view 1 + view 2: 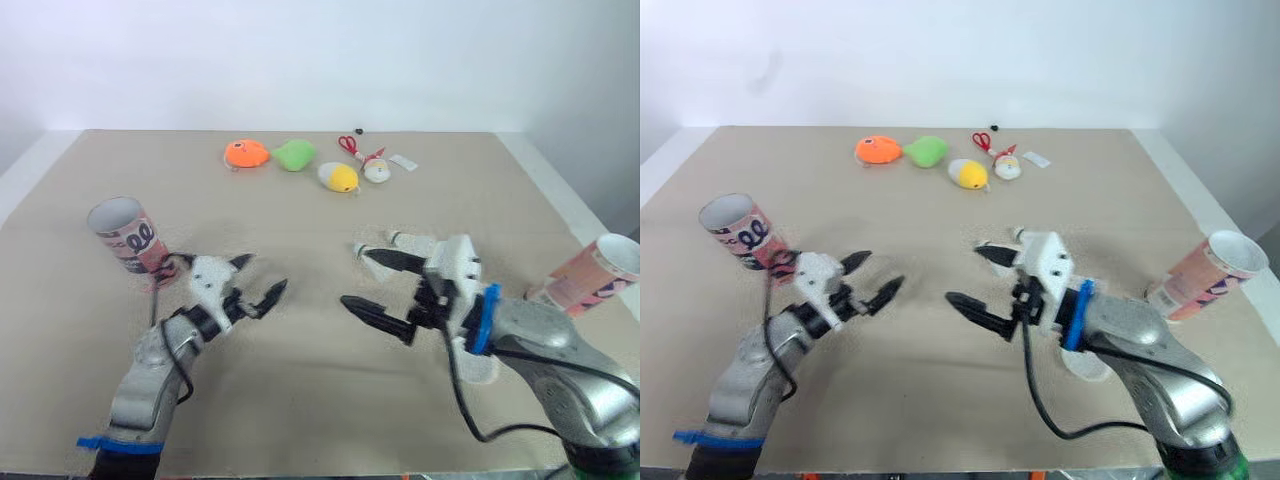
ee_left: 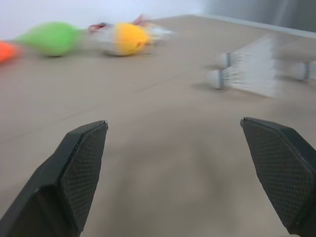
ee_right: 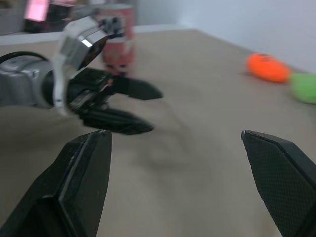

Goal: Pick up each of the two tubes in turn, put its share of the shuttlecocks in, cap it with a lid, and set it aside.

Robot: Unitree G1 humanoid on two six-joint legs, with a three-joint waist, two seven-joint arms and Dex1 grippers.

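Standing upright near the table's left edge, tube no. 1 has its long axis vertical and its open mouth up. Inside I see only pale wall near the rim; deeper, can't tell. Tube no. 2 is well apart, at the far right edge, mouth also up and leaning outward in the head view; contents can't tell.

L gripper hovers low just beside tube no. 1, fingers spread apart w/ nothing between them, pointing toward table centre. R gripper faces it across a bare gap, fingers also spread wide, holding nothing.

Shuttlecocks, at least two, lie flat on their sides on the table ahead of the L gripper, cork ends nearer the yellow toy than the feathers are.

At the far side: orange toy touching green toy, then red scissors and a small white tag.
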